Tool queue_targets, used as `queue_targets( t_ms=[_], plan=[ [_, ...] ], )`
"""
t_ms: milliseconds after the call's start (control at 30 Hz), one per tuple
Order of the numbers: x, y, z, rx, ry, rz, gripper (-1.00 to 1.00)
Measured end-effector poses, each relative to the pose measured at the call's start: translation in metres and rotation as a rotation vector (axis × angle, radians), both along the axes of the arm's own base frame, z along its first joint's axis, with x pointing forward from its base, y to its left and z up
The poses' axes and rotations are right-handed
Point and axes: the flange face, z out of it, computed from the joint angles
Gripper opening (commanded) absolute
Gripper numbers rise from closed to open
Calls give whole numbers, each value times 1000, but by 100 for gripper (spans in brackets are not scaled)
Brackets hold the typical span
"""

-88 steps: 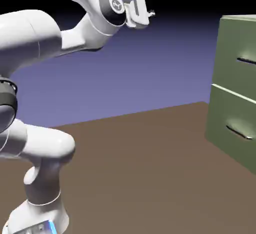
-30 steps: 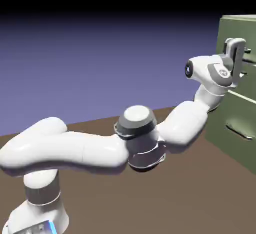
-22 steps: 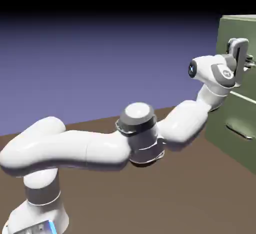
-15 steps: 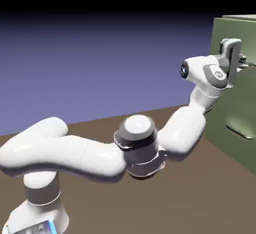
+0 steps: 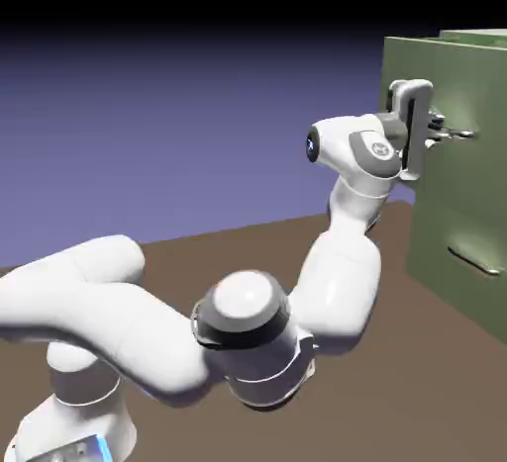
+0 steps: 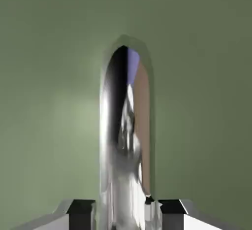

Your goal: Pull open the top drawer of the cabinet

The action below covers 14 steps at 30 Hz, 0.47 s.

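The olive-green cabinet [image 5: 483,39] stands at the exterior view's right edge. Its top drawer [image 5: 460,79] juts out to the left of the drawer front below it. My gripper [image 5: 439,135] is shut on the top drawer's thin silver handle [image 5: 456,134]. In the hand view the handle [image 6: 125,140] runs up the middle as a shiny bar. It is pinched between my two grey fingertips [image 6: 81,208] at the bottom edge, and the green drawer front [image 6: 44,76] fills the picture behind it.
The lower drawer front [image 5: 446,292] sits flush in the cabinet, with its own silver handle [image 5: 473,257]. The brown table [image 5: 416,401] stretches out in front of the cabinet. My white arm [image 5: 342,272] arches up from the lower left.
My gripper has shut on the handle. The hand then drew back to the left, and the top drawer front slid out of the cabinet with it.
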Motion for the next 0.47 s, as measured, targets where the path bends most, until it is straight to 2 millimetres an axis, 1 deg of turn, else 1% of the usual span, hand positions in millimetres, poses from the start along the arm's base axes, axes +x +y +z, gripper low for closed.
queue_targets(
  t_ms=[200, 367, 400, 467],
  plan=[
    [-61, 0, 0, 0, -1, 0, -100],
    [-116, 0, 0, 0, -1, 0, -100],
    [-122, 0, 0, 0, -1, 0, 100],
    [-122, 0, 0, 0, 2, 1, 100]
  ],
)
